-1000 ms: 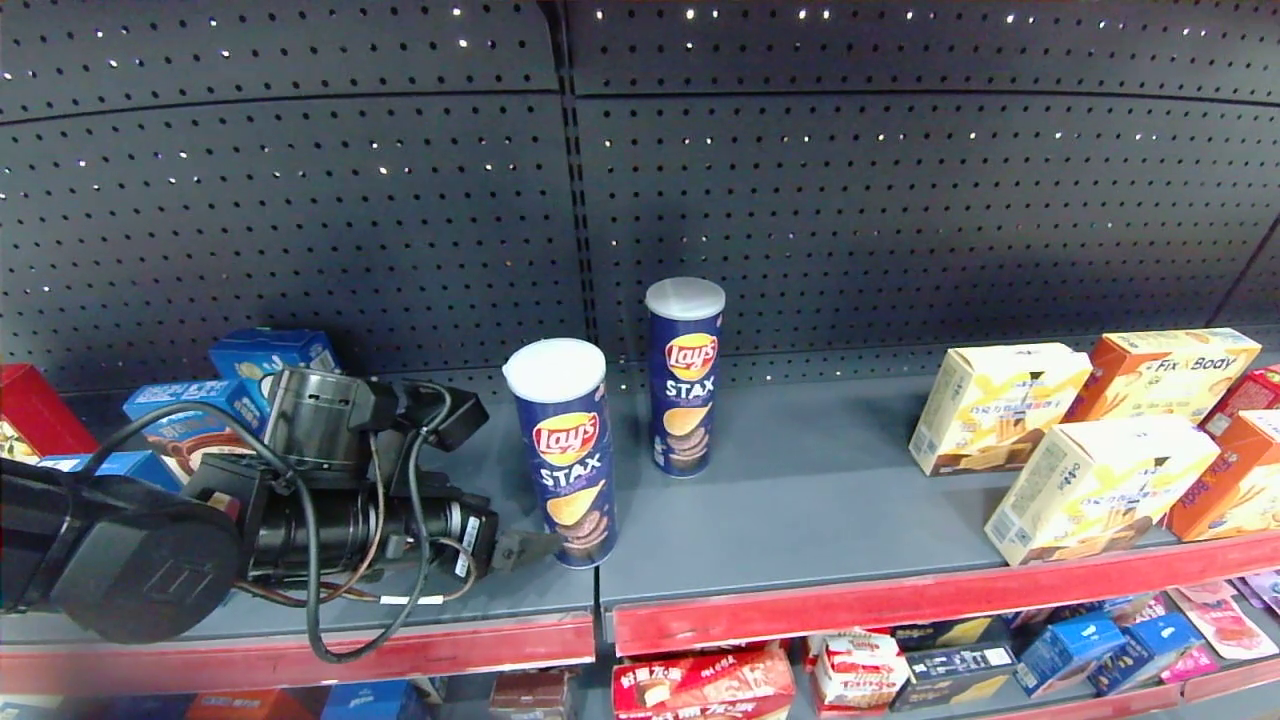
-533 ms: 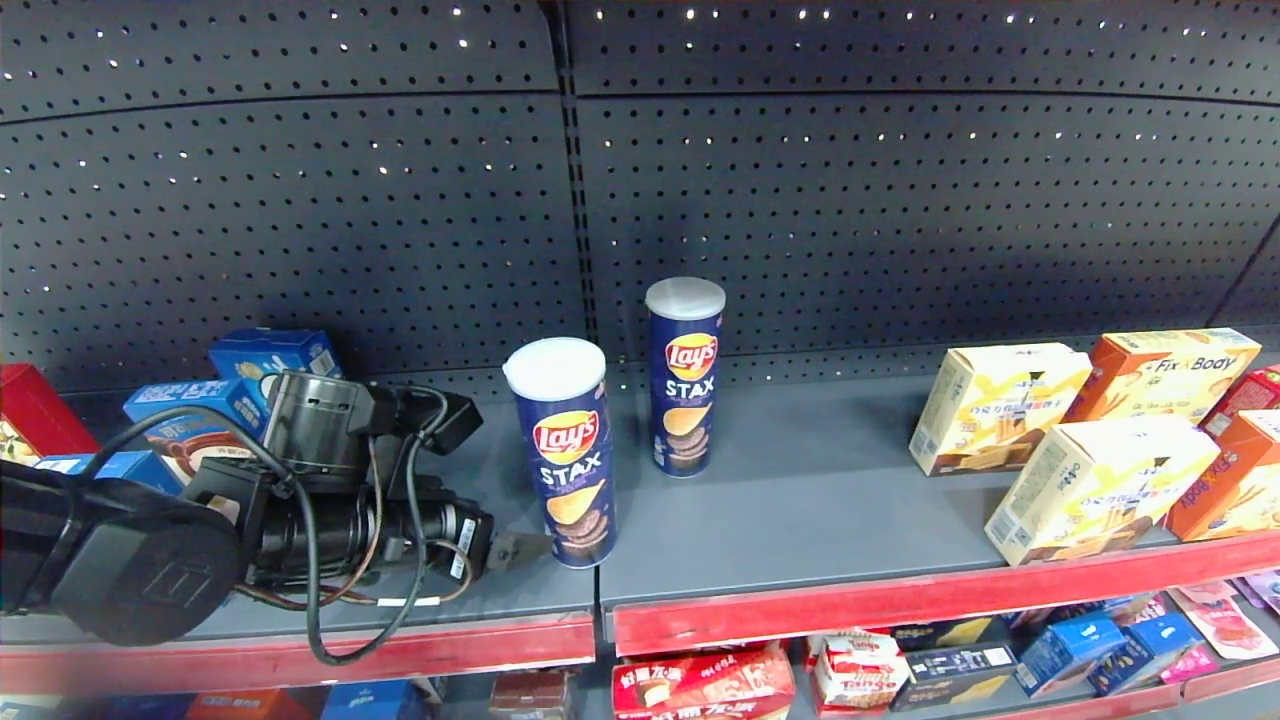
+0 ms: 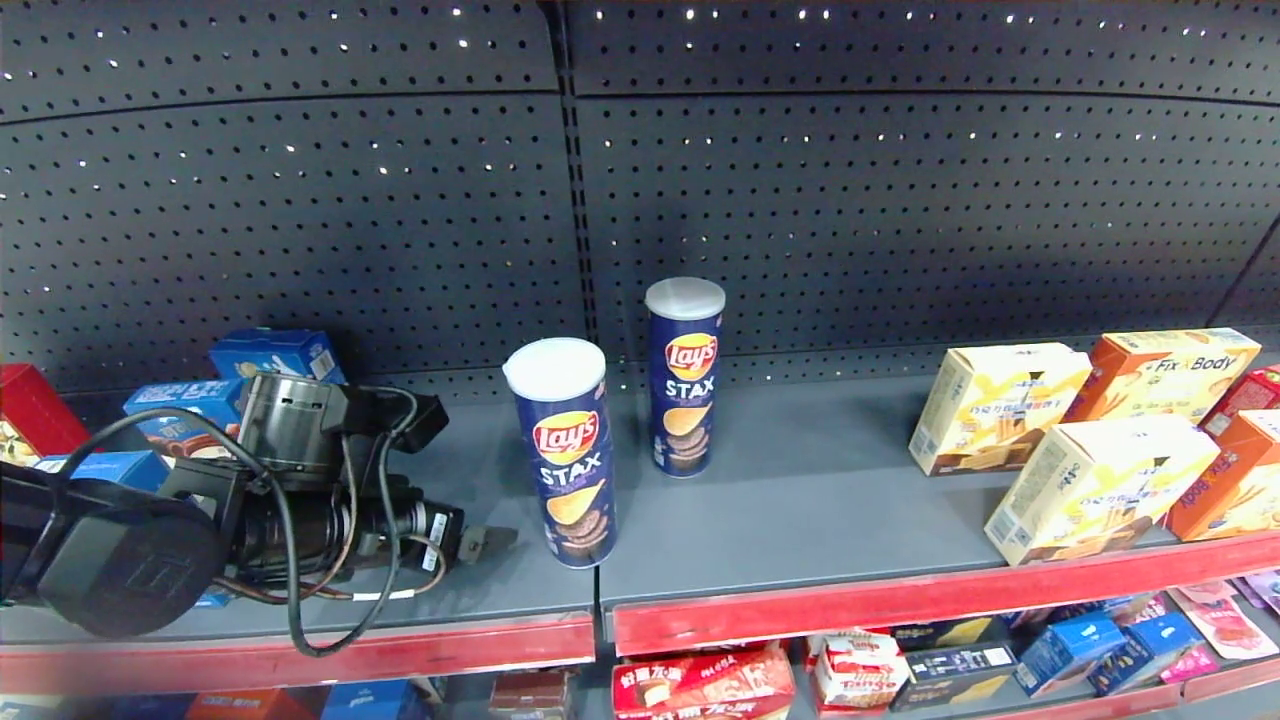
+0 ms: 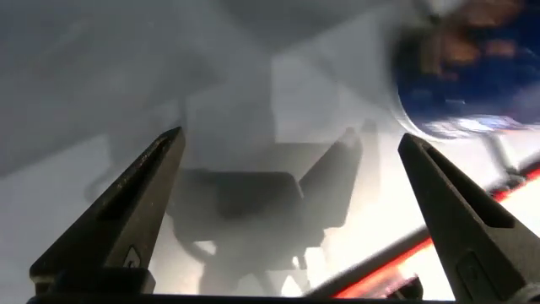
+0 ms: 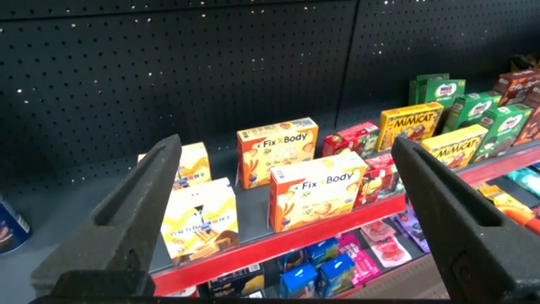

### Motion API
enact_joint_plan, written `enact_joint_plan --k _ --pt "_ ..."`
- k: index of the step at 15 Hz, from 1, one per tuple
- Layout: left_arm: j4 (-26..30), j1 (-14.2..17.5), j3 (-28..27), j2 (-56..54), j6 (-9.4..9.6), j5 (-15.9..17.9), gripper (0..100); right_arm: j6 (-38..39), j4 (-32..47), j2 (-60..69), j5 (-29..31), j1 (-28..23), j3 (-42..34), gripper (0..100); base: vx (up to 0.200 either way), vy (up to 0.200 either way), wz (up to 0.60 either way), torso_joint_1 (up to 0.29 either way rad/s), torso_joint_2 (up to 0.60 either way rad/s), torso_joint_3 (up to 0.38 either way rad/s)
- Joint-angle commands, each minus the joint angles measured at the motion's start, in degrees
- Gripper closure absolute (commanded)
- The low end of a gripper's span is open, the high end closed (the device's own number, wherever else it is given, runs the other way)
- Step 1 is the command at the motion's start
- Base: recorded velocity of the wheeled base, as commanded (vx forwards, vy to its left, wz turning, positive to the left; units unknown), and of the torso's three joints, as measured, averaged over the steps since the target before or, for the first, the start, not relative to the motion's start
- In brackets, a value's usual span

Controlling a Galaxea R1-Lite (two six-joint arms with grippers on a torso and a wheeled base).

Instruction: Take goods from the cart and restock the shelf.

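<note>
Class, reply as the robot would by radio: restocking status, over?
Left claw open, empty, beside the front can, apart from it. Right claw open, empty. Front can and rear can upright on the shelf. Nothing in the way.

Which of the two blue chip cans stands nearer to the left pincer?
The front can, by the shelf's red edge: the left pincer is just beside its base. The other can stands farther back, near the pegboard.

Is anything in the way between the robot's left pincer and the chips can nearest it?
No, nothing visible. The open left pincer is just beside the front chips can, with bare grey shelf between them.
</note>
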State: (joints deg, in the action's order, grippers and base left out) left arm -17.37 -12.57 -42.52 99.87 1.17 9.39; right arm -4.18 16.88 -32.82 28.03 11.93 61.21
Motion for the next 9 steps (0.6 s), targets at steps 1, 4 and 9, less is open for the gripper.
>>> enact_joint_plan --k 1,4,9 --pt "0.1 0.4 -1.4 0.4 -0.03 -0.2 0 0.1 -0.1 -0.6 -0.1 0.1 0.0 0 0.0 0.0 0.0 0.0 0.0 0.0" --pt "0.1 0.2 -4.4 2.3 -1.35 -0.2 0 0.1 -0.1 -0.6 0.0 0.1 0.0 0 0.0 0.0 0.0 0.0 0.0 0.0" --pt "0.0 -1.1 -4.9 3.9 -1.35 -0.2 0 0.1 -0.1 -0.6 0.0 0.0 0.1 0 0.0 0.0 0.0 0.0 0.0 0.0"
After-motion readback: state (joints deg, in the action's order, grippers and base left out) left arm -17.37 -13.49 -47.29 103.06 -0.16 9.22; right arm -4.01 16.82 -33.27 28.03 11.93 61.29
